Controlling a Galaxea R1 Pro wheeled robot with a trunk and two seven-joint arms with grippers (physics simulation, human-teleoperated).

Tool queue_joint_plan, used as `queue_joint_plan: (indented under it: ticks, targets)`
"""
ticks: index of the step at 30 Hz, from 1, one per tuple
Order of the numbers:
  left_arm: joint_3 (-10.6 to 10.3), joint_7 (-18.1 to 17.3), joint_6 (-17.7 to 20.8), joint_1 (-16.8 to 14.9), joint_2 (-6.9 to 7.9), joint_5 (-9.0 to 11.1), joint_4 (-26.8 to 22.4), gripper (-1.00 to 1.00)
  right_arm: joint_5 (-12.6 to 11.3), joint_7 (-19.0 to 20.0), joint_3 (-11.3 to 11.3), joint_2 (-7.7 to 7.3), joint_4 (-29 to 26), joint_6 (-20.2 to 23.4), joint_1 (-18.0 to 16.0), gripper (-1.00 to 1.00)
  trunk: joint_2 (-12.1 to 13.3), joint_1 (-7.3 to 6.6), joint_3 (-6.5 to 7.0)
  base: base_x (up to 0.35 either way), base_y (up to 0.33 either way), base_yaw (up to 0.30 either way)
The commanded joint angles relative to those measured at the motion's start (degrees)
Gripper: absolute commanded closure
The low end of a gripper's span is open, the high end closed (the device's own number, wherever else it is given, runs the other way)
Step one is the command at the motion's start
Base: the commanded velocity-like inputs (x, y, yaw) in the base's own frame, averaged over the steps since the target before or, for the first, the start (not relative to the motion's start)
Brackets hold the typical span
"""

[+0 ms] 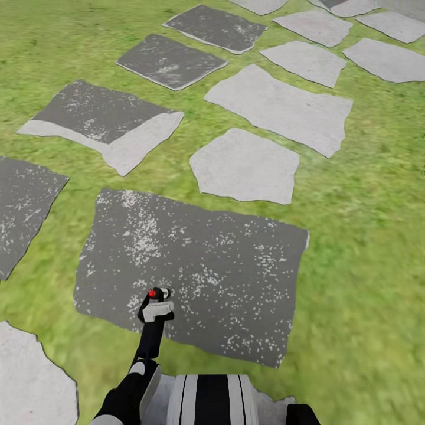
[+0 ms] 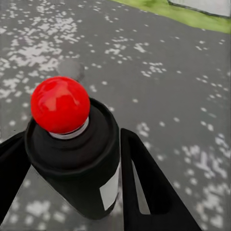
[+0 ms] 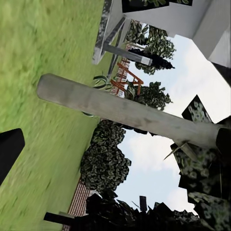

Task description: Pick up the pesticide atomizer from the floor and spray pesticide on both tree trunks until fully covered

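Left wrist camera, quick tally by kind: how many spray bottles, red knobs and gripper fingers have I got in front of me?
spray bottle: 1
red knob, on top of the bottle: 1
gripper fingers, one on each side of the bottle: 2
Total: 4

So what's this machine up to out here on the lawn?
It is a garden robot on a spraying job. Its left gripper is closed around a dark pesticide atomizer with a red knob on top, holding it above a dark grey paving stone set in the grass. The right arm's camera looks across the lawn at a pale tree trunk, which shows no spray yet.
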Motion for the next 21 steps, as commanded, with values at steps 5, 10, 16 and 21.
queue_joint_plan:
  ticks: [5,10,16,21]
  targets:
    - [0.29,0.04,-0.17,-0.02,-0.07,-0.46,-0.75,1.0,0.11,-0.21,-1.23,-1.62,1.66,-0.09,-0.31,-1.0,-0.01,-0.01,-0.03,0.0,0.0,0.0]
    - [0.29,0.04,-0.17,-0.02,-0.07,-0.46,-0.75,1.0,0.11,-0.21,-1.23,-1.93,3.28,-0.09,-0.31,-1.0,-0.01,-0.01,-0.03,0.0,0.0,0.0]
    - [0.19,0.04,-0.18,0.56,-0.07,-0.42,-0.29,1.0,-0.53,-0.57,-0.53,-1.79,3.26,-0.57,-0.58,-1.0,0.02,-0.06,0.42,0.0,0.0,0.0]
    - [0.12,0.04,-0.18,1.18,-0.07,-0.38,0.12,1.0,-1.34,-2.18,0.14,-1.69,1.65,-0.97,-0.82,-1.0,0.08,-0.19,1.52,0.0,0.0,0.0]
